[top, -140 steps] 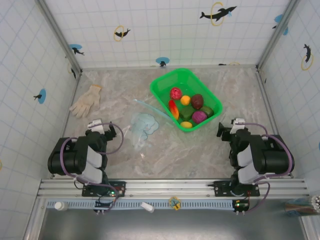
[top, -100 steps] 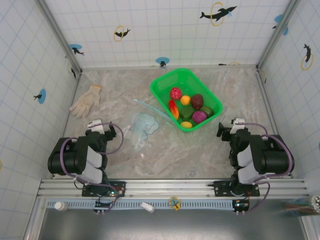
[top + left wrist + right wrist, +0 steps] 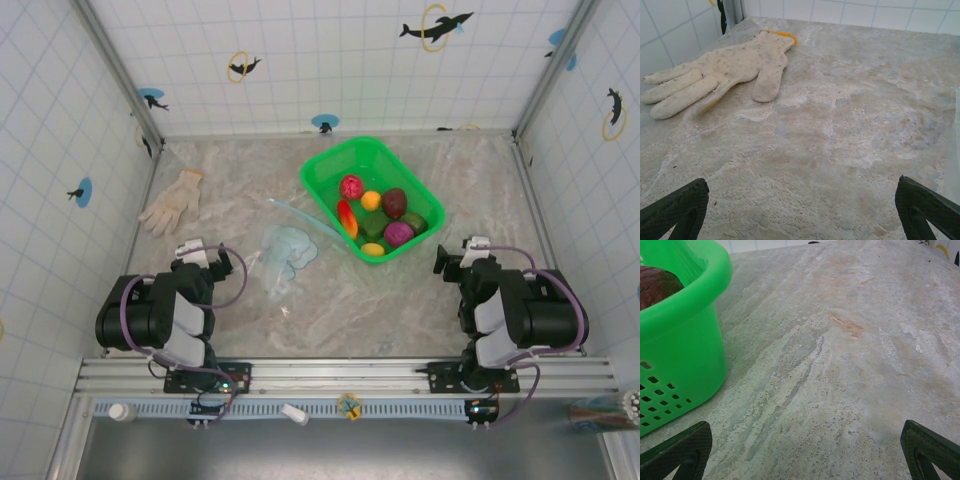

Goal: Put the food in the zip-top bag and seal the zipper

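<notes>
L gripper (image 3: 203, 254) & R gripper (image 3: 458, 256) gape wide, empty, parked near edge; nothing's moved. Food (image 3: 378, 212) sits in basket (image 3: 328, 166), bag (image 3: 288, 250) left of it: task not started.

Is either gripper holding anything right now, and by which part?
Nothing is held. The left gripper and right gripper both stand open and empty; the bag lies on the table, and the food sits in the basket.

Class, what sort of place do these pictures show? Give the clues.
Probably a robot test cell, not a kitchen: tiled walls with dolphin stickers box in a stone-look table, left arm and right arm are bolted to a metal rail, and toy food sits in a green basket.
</notes>
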Robot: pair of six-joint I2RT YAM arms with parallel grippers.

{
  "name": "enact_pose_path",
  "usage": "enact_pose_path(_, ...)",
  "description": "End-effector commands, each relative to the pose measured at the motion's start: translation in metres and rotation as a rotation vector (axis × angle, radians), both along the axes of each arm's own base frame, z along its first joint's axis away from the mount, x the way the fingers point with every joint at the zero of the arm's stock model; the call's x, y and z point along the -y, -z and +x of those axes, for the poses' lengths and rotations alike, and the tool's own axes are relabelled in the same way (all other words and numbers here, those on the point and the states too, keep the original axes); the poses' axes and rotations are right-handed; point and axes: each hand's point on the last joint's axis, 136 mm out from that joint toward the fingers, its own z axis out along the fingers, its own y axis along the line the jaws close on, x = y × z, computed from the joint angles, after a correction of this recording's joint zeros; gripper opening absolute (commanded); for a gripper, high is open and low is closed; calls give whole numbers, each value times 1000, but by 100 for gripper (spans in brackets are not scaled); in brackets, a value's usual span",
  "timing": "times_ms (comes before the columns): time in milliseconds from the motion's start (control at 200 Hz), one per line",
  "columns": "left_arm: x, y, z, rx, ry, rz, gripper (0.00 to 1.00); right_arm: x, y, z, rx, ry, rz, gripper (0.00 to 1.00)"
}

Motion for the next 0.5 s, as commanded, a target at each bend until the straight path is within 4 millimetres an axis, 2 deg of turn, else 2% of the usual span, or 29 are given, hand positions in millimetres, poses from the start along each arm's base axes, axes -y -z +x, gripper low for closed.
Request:
enact_pose_path(0,3,0,-1,1,18,-11,98,1,-1,0,7,3,-9,100)
enact_pose_path(330,3,-5,-1,19,19,-9,98,0,-9,-1,36,-19,17,100)
enact_pose_path(495,-6,-12,-4,13,-37,-7,98,20,-16,-3,-4,91,-15,100)
